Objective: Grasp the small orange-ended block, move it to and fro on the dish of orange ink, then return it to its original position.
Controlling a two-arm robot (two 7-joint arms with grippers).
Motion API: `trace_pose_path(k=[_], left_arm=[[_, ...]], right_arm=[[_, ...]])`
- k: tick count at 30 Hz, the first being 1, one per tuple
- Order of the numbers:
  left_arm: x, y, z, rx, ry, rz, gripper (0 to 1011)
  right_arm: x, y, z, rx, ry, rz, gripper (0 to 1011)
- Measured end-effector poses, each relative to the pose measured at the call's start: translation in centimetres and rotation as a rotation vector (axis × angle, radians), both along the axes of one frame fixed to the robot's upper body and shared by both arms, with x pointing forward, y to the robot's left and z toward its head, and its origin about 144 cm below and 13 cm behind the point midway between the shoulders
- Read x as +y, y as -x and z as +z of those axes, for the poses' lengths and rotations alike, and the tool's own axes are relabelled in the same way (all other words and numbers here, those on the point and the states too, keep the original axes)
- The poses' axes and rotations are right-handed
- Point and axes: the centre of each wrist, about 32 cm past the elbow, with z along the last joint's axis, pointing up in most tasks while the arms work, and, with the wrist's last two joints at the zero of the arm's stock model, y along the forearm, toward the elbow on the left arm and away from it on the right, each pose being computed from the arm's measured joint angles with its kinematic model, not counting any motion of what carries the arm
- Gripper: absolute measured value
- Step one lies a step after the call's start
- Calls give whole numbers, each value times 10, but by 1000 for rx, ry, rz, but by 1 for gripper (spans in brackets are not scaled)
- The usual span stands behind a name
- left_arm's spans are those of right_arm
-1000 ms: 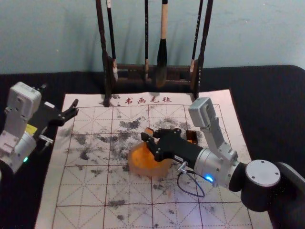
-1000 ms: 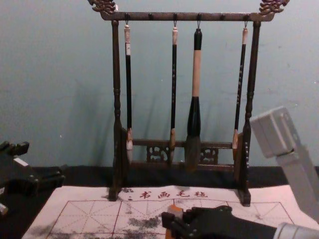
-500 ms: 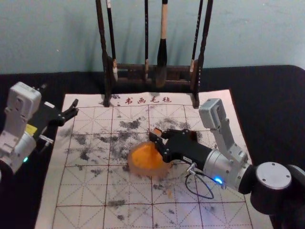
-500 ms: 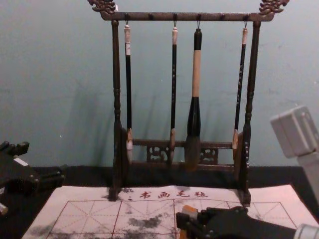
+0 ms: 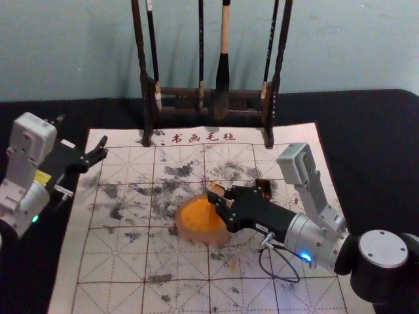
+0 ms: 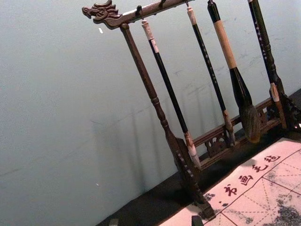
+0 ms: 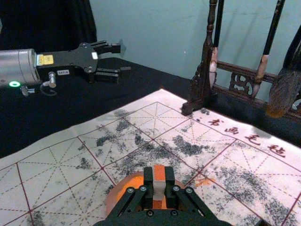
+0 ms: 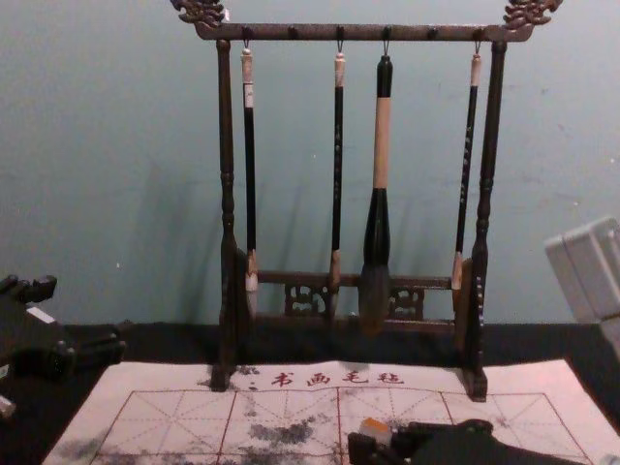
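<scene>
My right gripper (image 5: 218,197) is over the right part of the ink dish (image 5: 186,234), shut on the small block (image 5: 217,186), whose orange top end sticks up. In the right wrist view the gripper (image 7: 159,182) pinches the block (image 7: 159,173), orange above and pale below, in front of the orange ink of the dish (image 7: 114,197); its lower end is hard to make out. The block's orange end (image 8: 375,426) shows low in the chest view. My left gripper (image 5: 103,148) is parked at the mat's left edge, open, also in the left wrist view (image 6: 155,221).
A brush rack (image 5: 177,101) with several hanging brushes stands at the back. The ink-smudged mat (image 5: 111,261) lies under the dish. A small dark object (image 5: 263,188) sits just behind the right gripper. Orange marks (image 5: 233,265) show on the mat.
My right gripper, holding the block, has moved rightward and toward the robot across the dish, and sits lower in the chest view. The left arm and the dish have stayed put.
</scene>
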Motion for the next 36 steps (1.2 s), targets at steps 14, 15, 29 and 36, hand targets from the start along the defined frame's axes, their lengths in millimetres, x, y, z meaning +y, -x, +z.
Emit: trace_pose_path(k=[14, 15, 29, 36], left_arm=[[0, 0, 0, 0, 0, 0, 1001], [0, 0, 0, 0, 0, 0, 1001], [0, 0, 0, 0, 0, 0, 1001], [0, 0, 0, 0, 0, 0, 1001]], right_arm=[[7, 6, -1, 16, -10, 37, 135], [8, 7, -1, 16, -10, 39, 134], [26, -4, -2, 11, -16, 47, 134], [30, -11, -3, 3, -13, 32, 135]])
